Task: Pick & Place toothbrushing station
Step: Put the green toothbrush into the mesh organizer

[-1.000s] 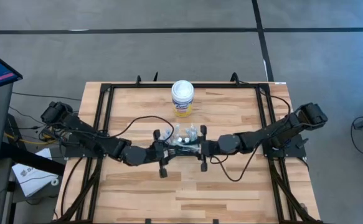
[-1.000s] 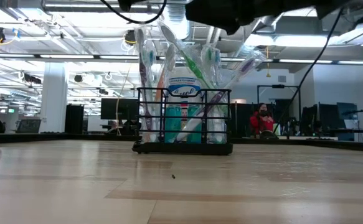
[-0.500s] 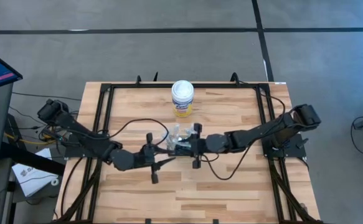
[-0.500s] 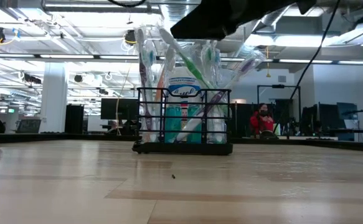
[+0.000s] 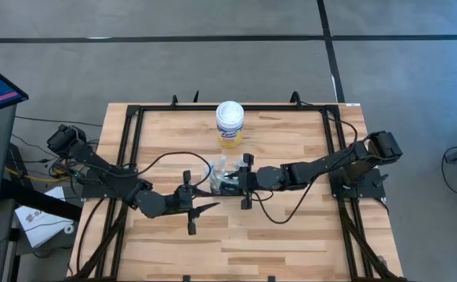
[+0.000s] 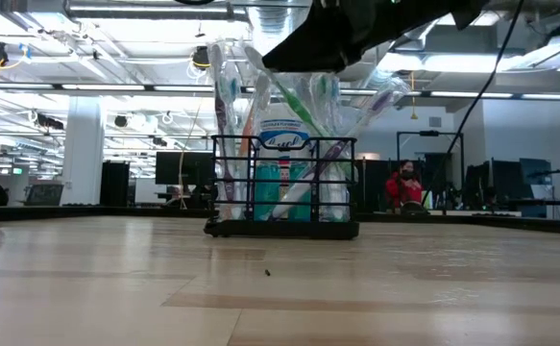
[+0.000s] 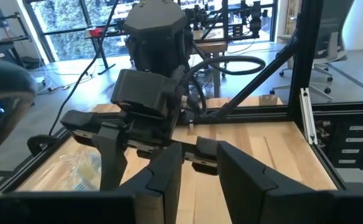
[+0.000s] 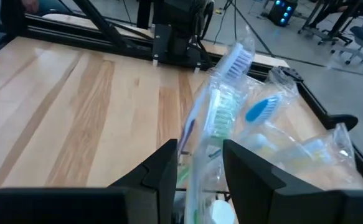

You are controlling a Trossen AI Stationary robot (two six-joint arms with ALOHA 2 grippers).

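Looking from largest to smallest, we see the table (image 5: 291,235), then the canister (image 5: 230,123) at its far edge. Just nearer than the canister stands the caddy (image 5: 226,178). Our right pincer (image 5: 245,182) is above it, fingers open around a brush; our left pincer (image 5: 190,207), open, hangs farther off.

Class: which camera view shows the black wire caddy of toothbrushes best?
The low view: the caddy stands side-on, mesh walls and brushes whole. The high view shows only its top, crowded by the right pincer. The right wrist view shows wrapped brushes; the left wrist view barely shows it.
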